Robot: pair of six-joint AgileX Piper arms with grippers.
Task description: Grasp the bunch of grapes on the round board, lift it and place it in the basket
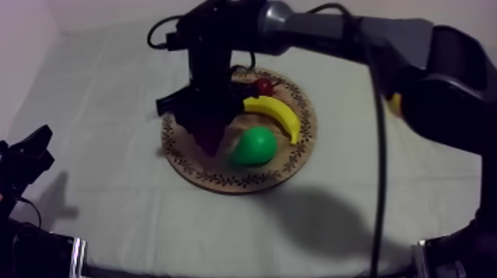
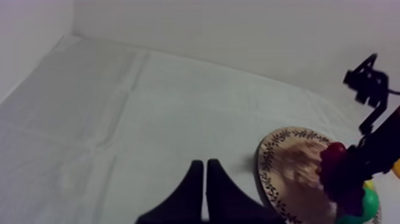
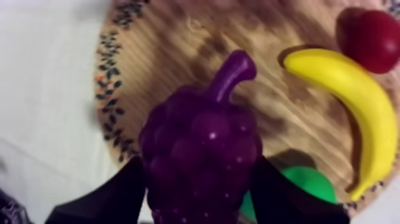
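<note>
Left tool [image 2: 205, 162]: clenched, empty, above the tabletop [image 1: 111, 214]. Right tool [image 3: 199, 199]: grasping the bunch of grapes [image 3: 199, 143] over the wooden board [image 3: 172, 53], beside the pear [image 3: 309, 182]. Beyond, on the same board: banana [image 3: 351, 101], then small red fruit [image 3: 372, 39].

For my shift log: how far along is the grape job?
Done: the right gripper has its jaws closed round the bunch of grapes. In hand: the bunch hangs over the wooden board, not yet carried off. Left: moving it to the yellow basket, probably the yellow sliver behind the right arm, and releasing. The left gripper rests shut, away from the board.
</note>
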